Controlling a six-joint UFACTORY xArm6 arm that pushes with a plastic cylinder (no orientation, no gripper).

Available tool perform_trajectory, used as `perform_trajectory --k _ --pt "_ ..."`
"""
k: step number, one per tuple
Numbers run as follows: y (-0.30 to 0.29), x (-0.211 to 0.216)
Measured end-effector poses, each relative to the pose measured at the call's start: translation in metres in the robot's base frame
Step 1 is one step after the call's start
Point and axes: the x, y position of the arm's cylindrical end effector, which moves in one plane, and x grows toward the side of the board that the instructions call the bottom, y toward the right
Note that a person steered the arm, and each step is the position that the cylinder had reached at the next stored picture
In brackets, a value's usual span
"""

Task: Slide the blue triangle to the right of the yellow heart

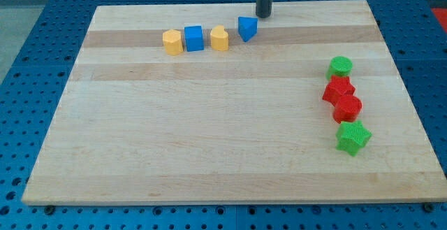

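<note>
The blue triangle (246,28) lies near the view's top, just right of the yellow heart (220,38), with a small gap between them. My tip (264,15) is on the board just above and to the right of the blue triangle, close to it but apart. A blue cube (193,38) and a yellow hexagon (172,41) stand in a row to the left of the heart.
At the view's right, a column of blocks: a green cylinder (341,66), a red star-like block (338,89), a red block (348,108) and a green star (353,137). The wooden board (209,146) lies on a blue perforated table.
</note>
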Motion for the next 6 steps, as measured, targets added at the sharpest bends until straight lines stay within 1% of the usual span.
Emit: perform_trajectory --k 2,3,6 --pt "-0.005 0.024" --pt "-0.019 0.036" --pt "-0.019 0.067"
